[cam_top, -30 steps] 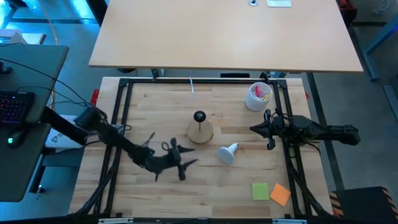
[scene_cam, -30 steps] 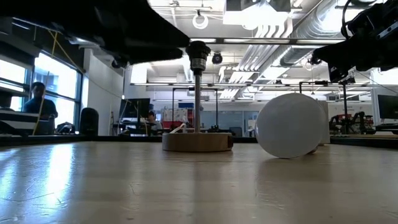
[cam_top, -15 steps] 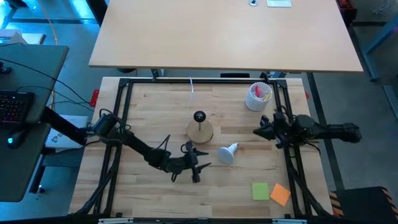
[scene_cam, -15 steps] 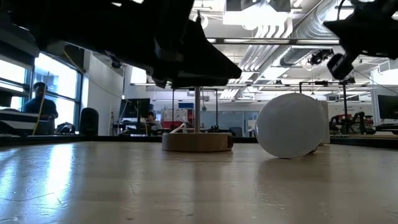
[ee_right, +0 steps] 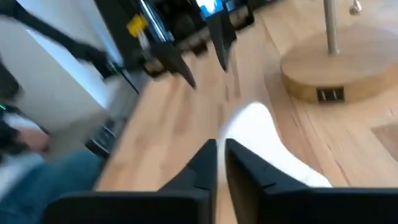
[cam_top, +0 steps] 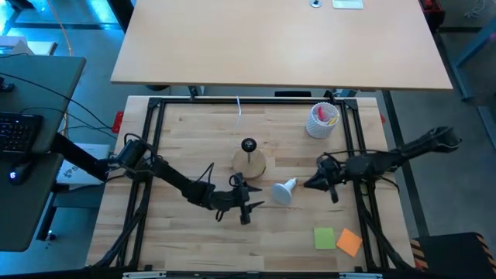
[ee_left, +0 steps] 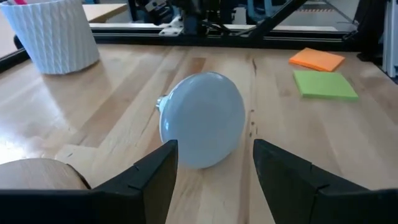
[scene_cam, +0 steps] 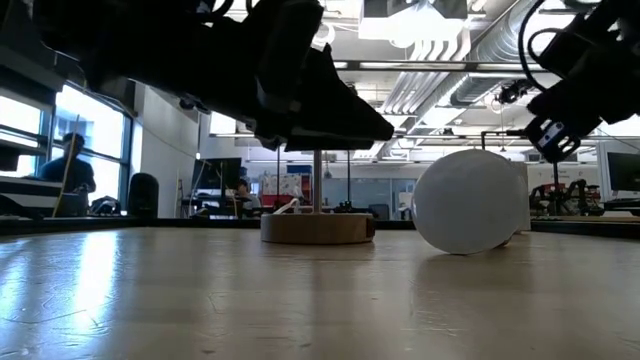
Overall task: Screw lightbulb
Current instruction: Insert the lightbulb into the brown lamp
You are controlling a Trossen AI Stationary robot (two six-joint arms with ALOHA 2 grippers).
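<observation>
On the bench [cam_top: 194,132] we see the lightbulb [cam_top: 284,191] lying beside the wooden stand [cam_top: 249,163]; left hand [cam_top: 246,203] half open facing its globe, right hand [cam_top: 308,183] nearly closed, empty, near its base.

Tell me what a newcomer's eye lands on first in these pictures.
First the white lightbulb, lying on its side on the wooden table just right of the round wooden stand with its black socket post. Next the two dark arms closing on it: the left hand, fingers open, sits just left of the bulb's globe, and the right hand points at its base. A white cup stands at the far right, with sticky notes near the front.
</observation>
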